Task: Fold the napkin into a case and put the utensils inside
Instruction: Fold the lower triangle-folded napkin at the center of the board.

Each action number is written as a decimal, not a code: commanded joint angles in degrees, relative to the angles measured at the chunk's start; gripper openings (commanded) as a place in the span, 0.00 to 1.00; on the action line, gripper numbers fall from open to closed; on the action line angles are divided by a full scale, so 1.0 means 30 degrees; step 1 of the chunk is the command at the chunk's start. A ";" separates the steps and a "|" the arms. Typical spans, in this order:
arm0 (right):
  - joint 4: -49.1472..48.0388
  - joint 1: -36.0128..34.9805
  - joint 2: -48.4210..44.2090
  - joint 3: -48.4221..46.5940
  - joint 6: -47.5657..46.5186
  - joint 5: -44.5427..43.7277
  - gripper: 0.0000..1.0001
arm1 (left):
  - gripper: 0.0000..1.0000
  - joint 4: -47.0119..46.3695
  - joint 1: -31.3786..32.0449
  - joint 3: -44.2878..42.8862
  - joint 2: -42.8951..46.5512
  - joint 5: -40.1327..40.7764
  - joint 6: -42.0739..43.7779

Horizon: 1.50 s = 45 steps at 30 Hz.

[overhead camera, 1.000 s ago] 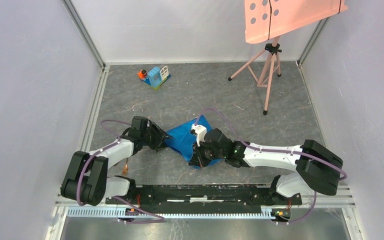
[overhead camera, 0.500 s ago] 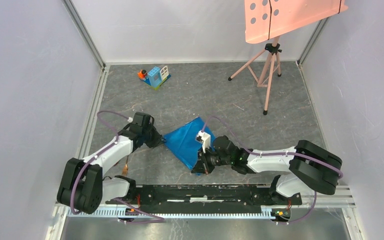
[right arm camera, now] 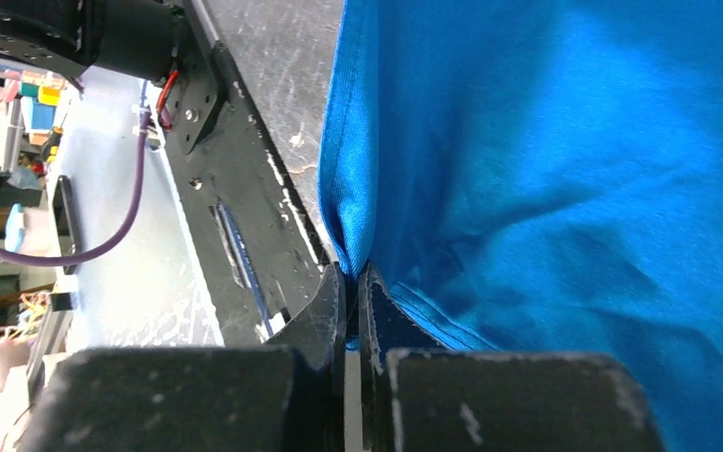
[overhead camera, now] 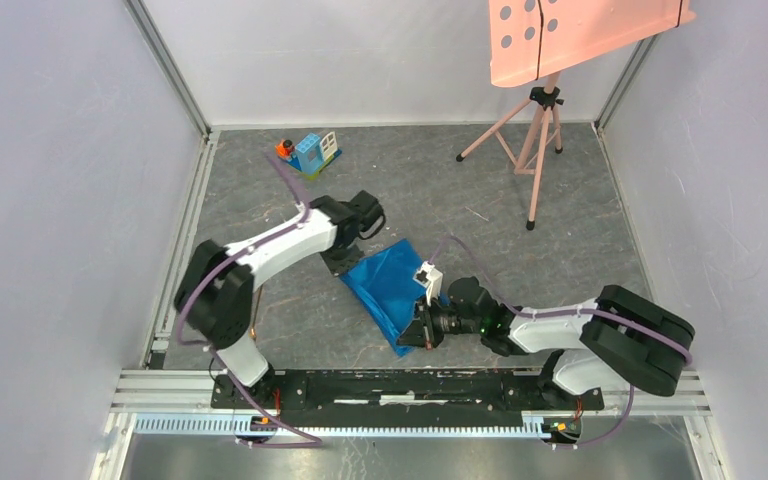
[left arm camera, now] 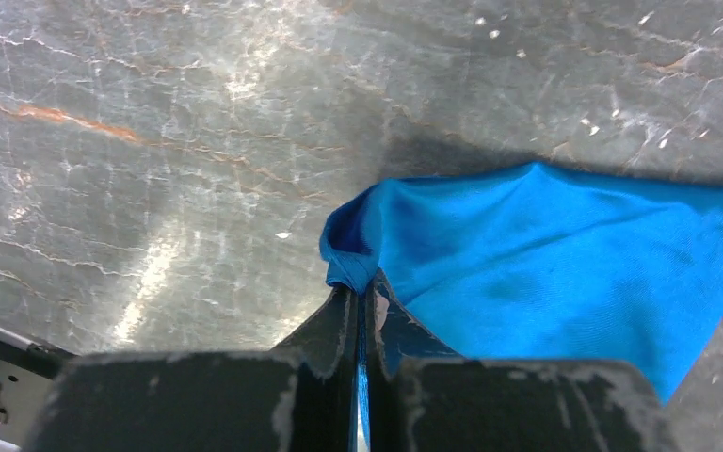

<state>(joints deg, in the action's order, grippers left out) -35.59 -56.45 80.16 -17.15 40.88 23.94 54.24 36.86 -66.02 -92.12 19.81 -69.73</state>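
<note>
The napkin (overhead camera: 388, 283) lies near the middle of the worktop (overhead camera: 550, 255), between the two arms, as a rumpled blue shape running diagonally; it is not yet a narrow pouch. The left claw (left arm camera: 360, 290) is closed tight on the cloth's far-left corner, with a small bunch of fabric showing just past the fingertips; the right claw (right arm camera: 350, 271) is likewise pinched shut on the near corner, close to the arms' mounting rail, and the cloth spreads away from it in broad wrinkles. With opposite ends gripped, the work looks to be in the folding stage, probably early in it; the cloth seems doubled in places, though how many layers there are cannot be told. What is left, by this reckoning, is most of the task: bringing the edges over to form the case, flattening it, then fetching the utensils and sliding them in; no spoon or fork can be made out with certainty, and none is in the cloth.
</note>
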 commanded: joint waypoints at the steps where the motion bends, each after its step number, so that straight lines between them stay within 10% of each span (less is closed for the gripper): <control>1: 0.2359 0.0173 -0.0887 0.0960 -0.1302 0.0082 0.00 | 0.02 0.5742 0.1370 -0.4443 -0.3198 0.4717 -0.3852; 25: 0.2468 0.0753 -0.1981 0.2491 -0.3330 -0.2014 0.05 | 0.02 0.5692 0.3440 -1.3063 -1.2068 0.4589 0.2002; 36: 0.6867 0.0790 -0.6490 0.1522 -0.7264 -0.6271 0.70 | 0.02 0.5239 0.3727 -1.3003 -1.2508 0.4210 0.3037; 45: 0.6241 0.0790 -0.4559 -0.0470 -0.8384 -0.9258 0.82 | 0.02 0.5212 0.3881 -1.2784 -1.2123 0.4056 0.3149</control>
<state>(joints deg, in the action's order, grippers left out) -15.22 -54.00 62.94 -13.93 18.04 0.91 71.05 48.03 -103.37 -129.82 30.04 -61.95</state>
